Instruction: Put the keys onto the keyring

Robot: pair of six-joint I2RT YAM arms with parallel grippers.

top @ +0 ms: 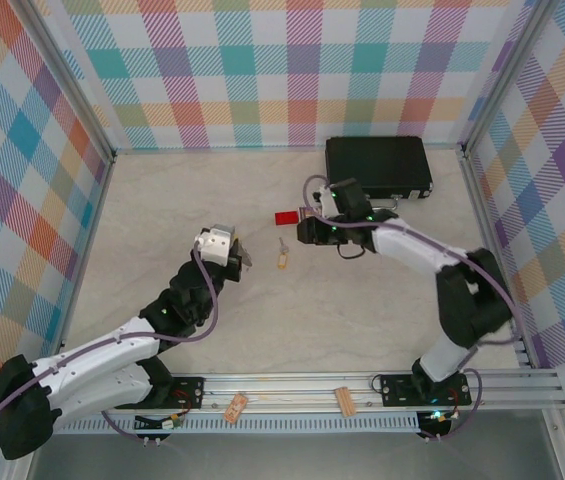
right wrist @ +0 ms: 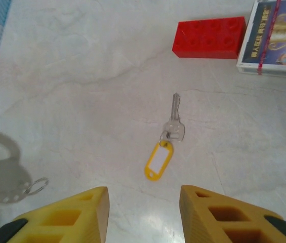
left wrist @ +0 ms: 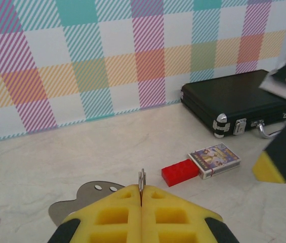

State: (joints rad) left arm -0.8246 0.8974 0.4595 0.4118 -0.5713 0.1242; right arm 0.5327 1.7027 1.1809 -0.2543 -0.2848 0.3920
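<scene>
1. Right wrist view: the silver key (right wrist: 174, 119) lies flat on the marble-patterned table (right wrist: 82, 76), with a yellow tag (right wrist: 159, 161) hooked to its head. Its blade points towards the red brick (right wrist: 209, 37), and it lies well short of that brick.
2. From the top camera, the key (top: 282, 255) sits on the near side of the red brick (top: 287, 217), between the two grippers and touching neither.
3. The keyring (right wrist: 3, 174) is a grey metal piece with small holes and a thin split ring (right wrist: 37, 186). It is off to the left of the key, farther from the brick.
4. The left gripper (left wrist: 141, 195) is clenched on the keyring (left wrist: 141, 178); the wire ring stands edge-on out of the closed yellow fingers (left wrist: 117, 215).
5. The right gripper (right wrist: 143, 212) is closing, fingers (right wrist: 229, 212) partly open, hovering near the key's tag end.
6. A card box (left wrist: 214, 159) lies just beside the red brick (left wrist: 181, 172).
7. A black case (top: 377, 167) rests beyond the brick, near the back wall.
</scene>
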